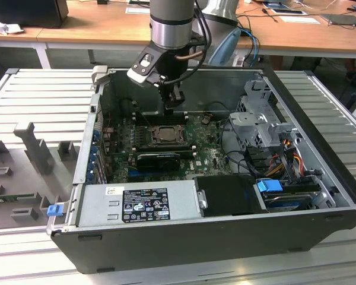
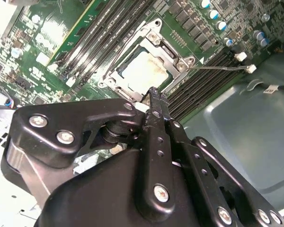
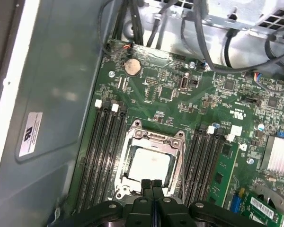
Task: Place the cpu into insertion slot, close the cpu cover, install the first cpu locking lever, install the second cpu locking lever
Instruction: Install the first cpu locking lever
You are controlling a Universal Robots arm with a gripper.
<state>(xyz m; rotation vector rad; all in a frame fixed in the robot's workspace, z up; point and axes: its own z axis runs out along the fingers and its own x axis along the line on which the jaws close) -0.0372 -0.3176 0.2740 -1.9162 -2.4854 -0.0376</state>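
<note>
Computer case [image 1: 184, 243]: black, open on top, lying on a ribbed grey metal table [image 1: 35, 95].

Power supply [image 1: 139, 202]: grey sheet-metal box along the nearest wall. It carries a black printed label [image 1: 145, 203] and a small white sticker. A blue plastic tab [image 1: 55, 209] sits at its corner.

Memory module [image 1: 157, 159]: long, green, standing just beyond the supply.

Insertion slot [image 3: 119, 189]: square socket with a metal rim on the green motherboard, flanked on two sides by black memory slots [image 3: 102, 146].

Cpu [image 3: 150, 163]: flat pale silvery square seated inside the slot.

Cpu cover [image 3: 154, 137]: metal frame lying flat around the chip, which shows through its central opening.

Thin metal rod [image 2: 217, 67]: runs from one socket corner out across the memory slots.

Gripper [image 3: 152, 187]: black, jointed and bolted, jaws pressed together and grasping nothing, its tip over the cover's edge. Contact cannot be told.

Coin cell battery [image 3: 131, 66]: round, coppery, farther along the board.

White sticker [image 3: 33, 134]: on the grey case wall, print too small to read.

Wooden desk [image 1: 95, 24]: behind the case.
</note>
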